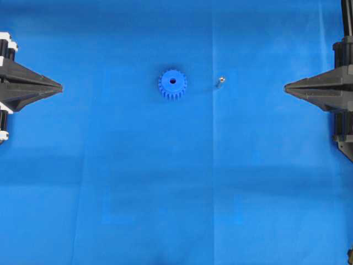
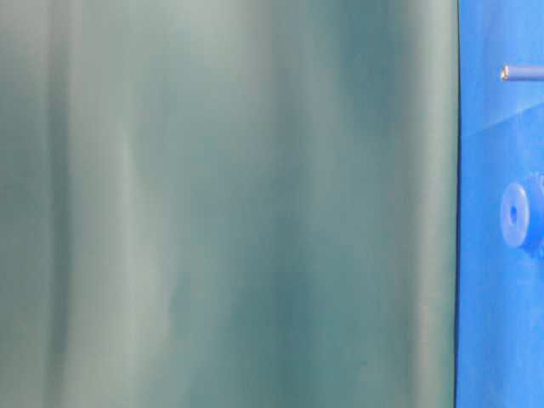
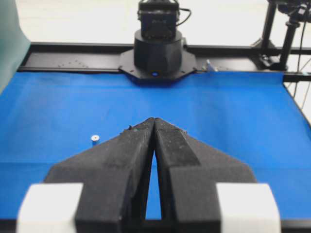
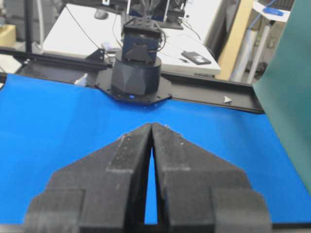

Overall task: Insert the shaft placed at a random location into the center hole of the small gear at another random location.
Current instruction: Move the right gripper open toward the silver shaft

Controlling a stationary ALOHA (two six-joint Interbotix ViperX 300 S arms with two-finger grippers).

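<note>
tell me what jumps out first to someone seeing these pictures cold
The small gear, toothed and deeper blue, sits alone just above the middle of the blue sheet, with the tiny silver shaft standing apart to its right. At the sheet's side edges, the left gripper and right gripper point inward, both shut and empty.

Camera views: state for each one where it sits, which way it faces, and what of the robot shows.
Overhead: looks straight down on small gear, shaft, left end effector, right end effector.
Table-level: low, mostly green curtain; shares gear and shaft with overhead.
Left wrist: looks over shut fingertips toward the opposite arm's base; shaft visible.
Right wrist: the same, mirrored, but shaft not visible.
</note>
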